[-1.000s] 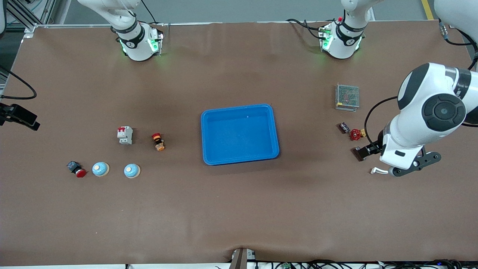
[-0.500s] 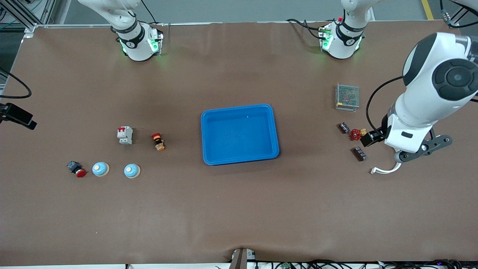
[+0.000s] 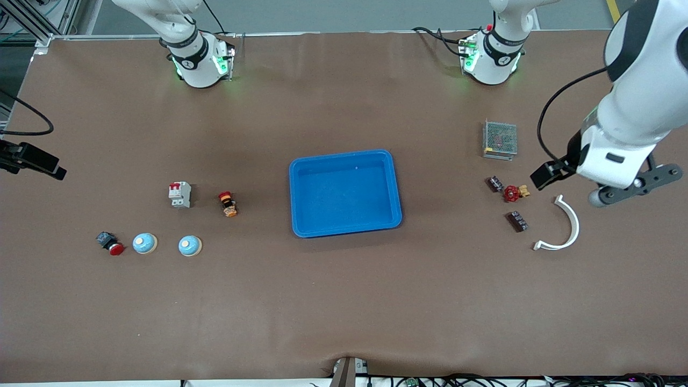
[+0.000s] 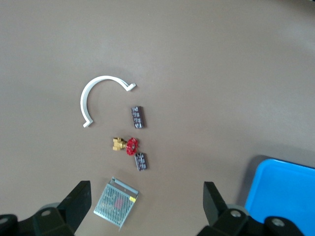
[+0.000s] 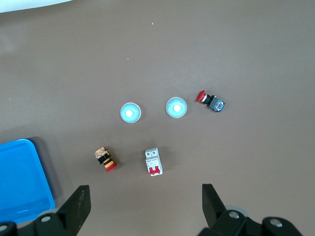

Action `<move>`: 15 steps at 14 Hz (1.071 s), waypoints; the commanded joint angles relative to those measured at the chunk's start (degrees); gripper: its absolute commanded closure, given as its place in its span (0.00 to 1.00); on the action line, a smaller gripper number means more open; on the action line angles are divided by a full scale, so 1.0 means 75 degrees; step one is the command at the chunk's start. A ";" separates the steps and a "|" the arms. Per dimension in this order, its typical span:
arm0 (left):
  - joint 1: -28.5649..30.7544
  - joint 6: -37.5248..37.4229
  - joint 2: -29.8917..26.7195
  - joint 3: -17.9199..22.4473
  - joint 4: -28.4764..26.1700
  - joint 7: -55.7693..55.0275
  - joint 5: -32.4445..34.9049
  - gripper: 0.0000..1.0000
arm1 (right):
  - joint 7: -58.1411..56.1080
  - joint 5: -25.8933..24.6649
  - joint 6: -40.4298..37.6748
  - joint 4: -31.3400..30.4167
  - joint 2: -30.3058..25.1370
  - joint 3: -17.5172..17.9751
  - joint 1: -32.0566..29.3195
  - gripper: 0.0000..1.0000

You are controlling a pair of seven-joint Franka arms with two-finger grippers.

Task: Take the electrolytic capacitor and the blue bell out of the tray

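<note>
Hovering wide open, left claw [image 4: 142,206] near red-handled valve (empty-handed).

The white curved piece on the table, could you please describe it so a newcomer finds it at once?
Start at the blue tray and go toward the left arm's end of the table. Past two small dark blocks and a red-handled valve lies the white curved piece: the only half-ring there, thin and open.
</note>
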 commanded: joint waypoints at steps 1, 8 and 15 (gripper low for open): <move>-0.0682 -0.0226 -0.0516 0.0878 -0.0152 0.0455 -0.0315 0.00 | -0.0021 0.0112 -0.0135 0.0045 -0.0078 0.0105 -0.0123 0.00; -0.1469 -0.0508 -0.1020 0.2063 -0.0257 0.1651 -0.0608 0.00 | -0.0057 0.0019 -0.0253 0.0045 -0.0066 0.0105 -0.0065 0.00; -0.1597 -0.0637 -0.1150 0.2625 -0.0211 0.2274 -0.0960 0.00 | -0.0689 0.0007 -0.0253 0.0045 -0.0055 0.0105 -0.0018 0.00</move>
